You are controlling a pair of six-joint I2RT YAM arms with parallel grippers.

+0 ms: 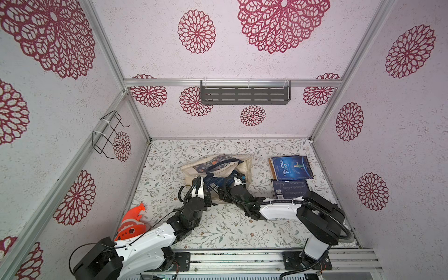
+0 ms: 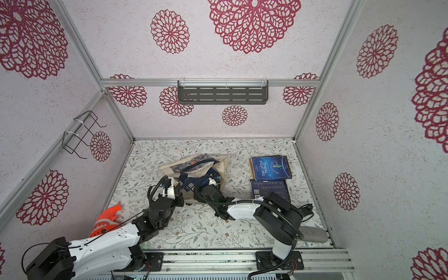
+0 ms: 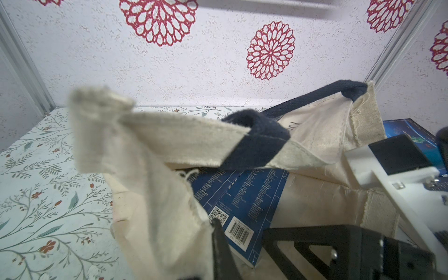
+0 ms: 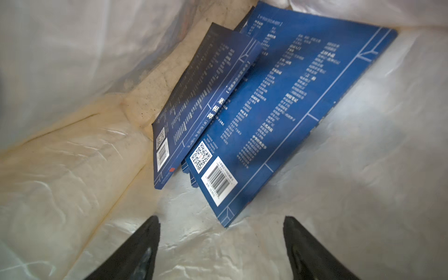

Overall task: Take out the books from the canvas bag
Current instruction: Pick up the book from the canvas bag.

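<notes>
Pale speckled walls (image 1: 150, 60) printed with crimson rosettes are seen round a desk (image 1: 218, 230) covered in a leafy floral sheet. Inside the canvas bag (image 1: 190, 177) the right hand (image 4: 221, 219) is held spread wide, with nothing gripped in it; just ahead, two blue books (image 4: 278, 109) are leaned overlapping against the cream lining, barcodes toward the hand. The left hand (image 1: 203, 188) is pressed shut on the bag's rim, which is held raised above the desk. The bag is laid mid-desk, mouth toward the arms. Toward the right wall, a book titled The Little Prince (image 1: 291, 167) and a darker book (image 1: 289, 190) are laid flat just beside each other. A grey slotted shelf (image 1: 244, 94) is fixed to the back wall
</notes>
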